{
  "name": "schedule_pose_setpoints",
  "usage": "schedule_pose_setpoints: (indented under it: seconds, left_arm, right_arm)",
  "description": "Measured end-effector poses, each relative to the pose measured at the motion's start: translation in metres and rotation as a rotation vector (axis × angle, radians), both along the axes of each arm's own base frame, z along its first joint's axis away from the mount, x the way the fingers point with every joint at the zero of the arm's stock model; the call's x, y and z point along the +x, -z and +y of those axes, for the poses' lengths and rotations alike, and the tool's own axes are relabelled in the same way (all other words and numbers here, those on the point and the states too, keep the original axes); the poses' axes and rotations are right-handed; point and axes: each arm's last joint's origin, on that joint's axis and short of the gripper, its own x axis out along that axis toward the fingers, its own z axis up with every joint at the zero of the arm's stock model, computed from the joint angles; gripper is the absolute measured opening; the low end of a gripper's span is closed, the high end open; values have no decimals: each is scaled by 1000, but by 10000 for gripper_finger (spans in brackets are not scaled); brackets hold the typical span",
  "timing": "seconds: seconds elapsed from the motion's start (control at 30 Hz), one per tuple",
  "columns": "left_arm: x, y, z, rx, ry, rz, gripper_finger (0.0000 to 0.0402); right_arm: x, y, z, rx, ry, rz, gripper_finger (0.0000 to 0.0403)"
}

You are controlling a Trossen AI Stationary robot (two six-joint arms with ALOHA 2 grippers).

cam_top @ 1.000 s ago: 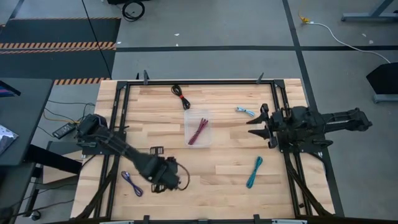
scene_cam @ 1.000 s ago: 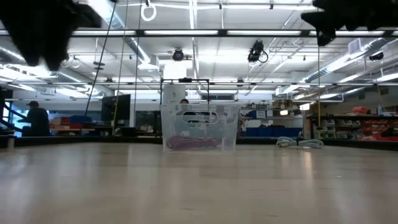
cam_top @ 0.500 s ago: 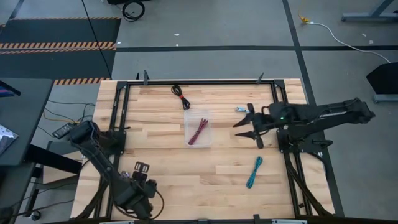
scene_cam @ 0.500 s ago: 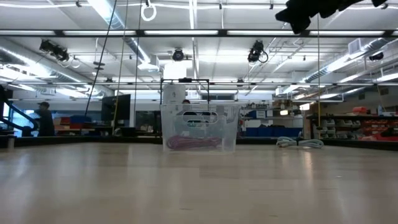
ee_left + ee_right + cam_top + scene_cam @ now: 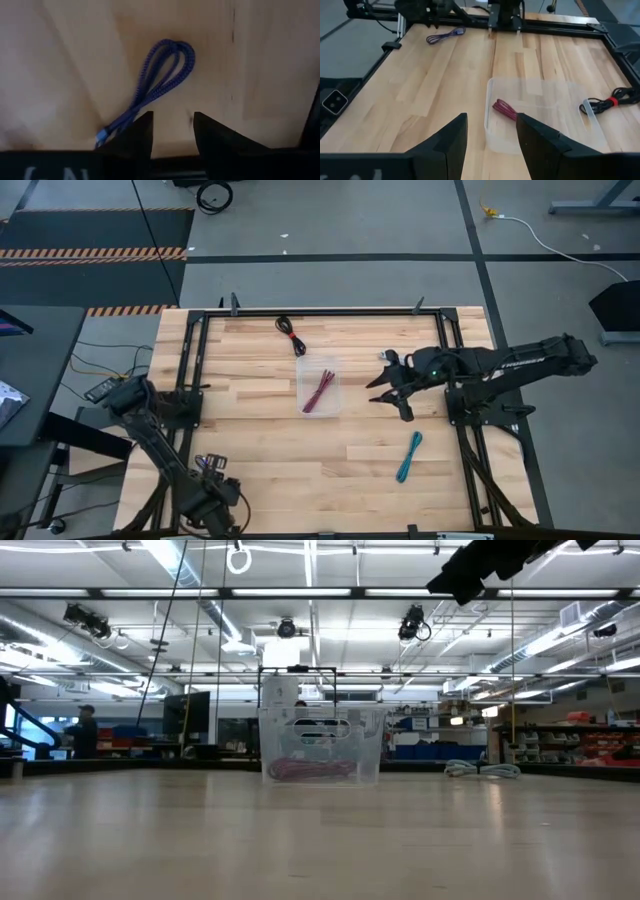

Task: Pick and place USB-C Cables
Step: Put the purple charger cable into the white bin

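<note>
The clear bin [image 5: 318, 387] stands mid-table with the maroon cable [image 5: 504, 109] lying on its floor. My left gripper [image 5: 172, 127] is open and hangs over the near left corner. The purple-blue cable [image 5: 160, 85] lies flat on the wood just ahead of its fingertips, and the arm hides it from above. My right gripper [image 5: 380, 388] is open in the air right of the bin and points toward it. The light blue cable [image 5: 384, 356] lies beside it. The teal cable [image 5: 409, 457] and the black-with-red cable [image 5: 290, 330] rest on the table.
A black frame [image 5: 320, 311] runs along the far edge and down both sides of the table. Bare wood lies between the bin and the teal cable. In the low view, the bin [image 5: 320, 745] stands mid-table and my right arm [image 5: 490, 560] hangs high above. Beyond it is a room with shelves.
My left arm has swung from near the table's middle toward the near left corner, left the low view, and now stands over the purple-blue cable. My right gripper has reached left from its base toward the bin, passing over the light blue cable. No cable has moved.
</note>
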Motion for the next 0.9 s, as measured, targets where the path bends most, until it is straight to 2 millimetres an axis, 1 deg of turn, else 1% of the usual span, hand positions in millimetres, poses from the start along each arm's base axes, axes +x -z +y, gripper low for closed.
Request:
schedule_pose_setpoints:
  seconds: [0.1,0.23,0.33,0.47,0.57,0.63,0.7,0.9]
  left_arm:
    - [-9,15,-1,-15,59,-24,149]
    - [-16,31,11,49,59,-11,148]
    - [-17,36,17,80,56,-12,148]
    - [-14,32,17,87,48,-6,148]
    - [-9,21,13,96,61,-25,146]
    - [-7,11,12,143,86,-54,142]
    - [-5,5,11,168,115,-85,140]
    - [-5,7,13,163,136,-62,131]
  right_arm:
    - [0,-2,0,3,1,-6,176]
    - [0,-1,0,18,9,-1,176]
    - [0,-1,0,21,10,3,176]
    - [0,-1,0,24,11,2,176]
    - [0,-1,0,25,12,2,176]
    - [0,-1,0,25,12,1,176]
    - [0,-1,0,27,13,2,176]
    - [-1,1,2,41,12,31,176]
